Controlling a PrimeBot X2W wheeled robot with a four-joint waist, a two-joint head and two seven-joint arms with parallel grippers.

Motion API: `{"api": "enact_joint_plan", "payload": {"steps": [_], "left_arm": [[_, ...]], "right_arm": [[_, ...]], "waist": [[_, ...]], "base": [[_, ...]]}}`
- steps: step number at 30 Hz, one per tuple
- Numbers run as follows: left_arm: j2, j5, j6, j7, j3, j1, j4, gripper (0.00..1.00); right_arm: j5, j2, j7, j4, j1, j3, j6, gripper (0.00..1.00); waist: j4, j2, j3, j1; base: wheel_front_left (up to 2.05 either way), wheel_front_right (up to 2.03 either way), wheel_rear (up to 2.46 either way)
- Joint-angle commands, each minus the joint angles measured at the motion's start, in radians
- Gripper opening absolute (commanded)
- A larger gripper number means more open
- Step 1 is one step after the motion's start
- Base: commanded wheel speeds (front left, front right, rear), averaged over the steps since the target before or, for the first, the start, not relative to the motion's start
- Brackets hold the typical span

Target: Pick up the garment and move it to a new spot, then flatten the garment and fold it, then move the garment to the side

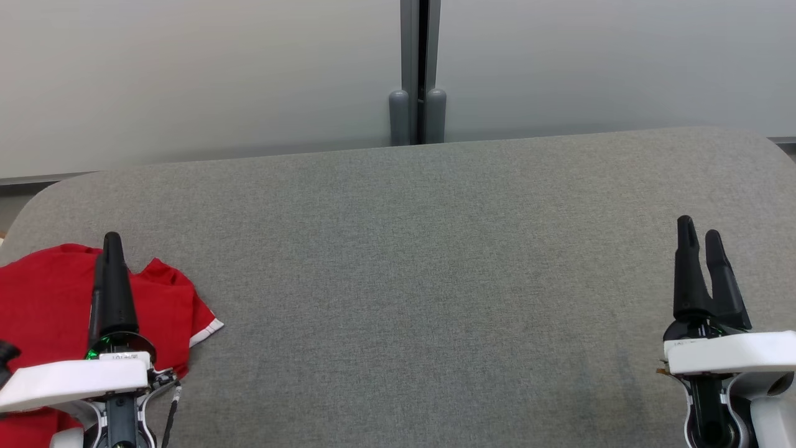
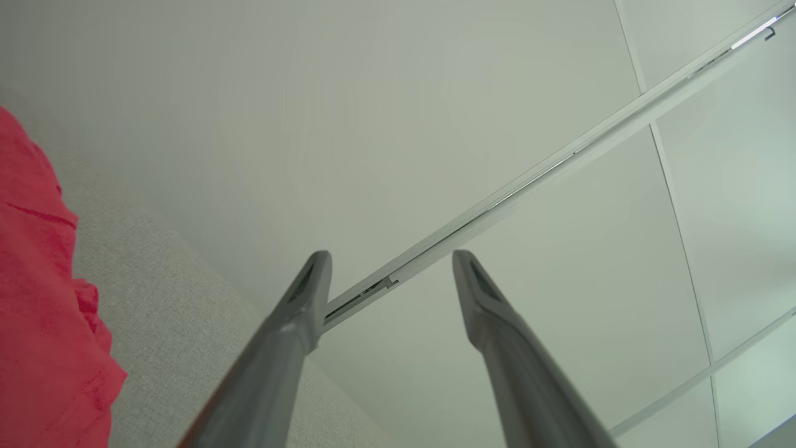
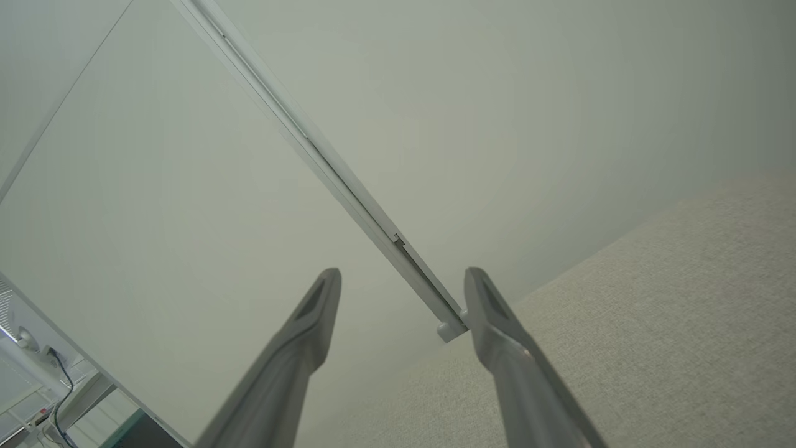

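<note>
Left tool (image 2: 392,261), right tool (image 3: 403,280) were held open, empty. Bunched garment (image 1: 43,298) near left could be grabbed multi-layered, hindering flattening.

Right tool (image 3: 403,280) spread, empty, above grey table (image 3: 653,323).

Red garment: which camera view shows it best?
The head view: the red garment lies crumpled at the table's near left corner, its white-trimmed sleeve visible, partly behind the left gripper. The left wrist view catches a red strip at its left edge; the right wrist view faces table fabric and wall.
</note>
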Motion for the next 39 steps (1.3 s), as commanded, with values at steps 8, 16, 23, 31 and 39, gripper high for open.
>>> {"api": "enact_joint_plan", "payload": {"steps": [8, 16, 23, 31, 39], "left_arm": [[0.008, 0.251, 0.014, -0.032, -0.069, -0.008, -0.070, 1.00], [0.009, 0.484, 0.045, -0.055, -0.175, 0.007, -0.082, 1.00], [0.016, 0.632, 0.077, -0.072, -0.240, 0.016, -0.052, 1.00], [0.054, 0.748, 0.157, -0.093, -0.314, 0.020, 0.005, 1.00], [0.085, 0.819, 0.224, -0.112, -0.372, 0.013, 0.040, 1.00]], "right_arm": [[-0.193, -0.020, -0.034, -0.019, -0.021, 0.043, 0.000, 1.00], [-0.335, -0.028, -0.058, -0.001, -0.017, 0.074, 0.000, 1.00], [-0.432, -0.029, -0.074, 0.014, -0.014, 0.084, 0.000, 1.00], [-0.548, -0.022, -0.095, 0.036, -0.005, 0.097, 0.000, 1.00], [-0.643, -0.015, -0.114, 0.045, 0.004, 0.108, 0.000, 1.00]], "waist": [[-0.005, 0.0000, 0.002, 0.0000], [-0.012, 0.0000, 0.005, 0.0000], [-0.017, 0.0000, 0.006, 0.0000], [-0.022, 0.0000, 0.005, 0.0000], [-0.024, 0.0000, 0.005, 0.0000]], "base": [[0.00, 0.00, 0.00], [0.00, 0.00, 0.00], [0.00, 0.00, 0.00], [0.00, 0.00, 0.00], [0.00, 0.00, 0.00]]}}
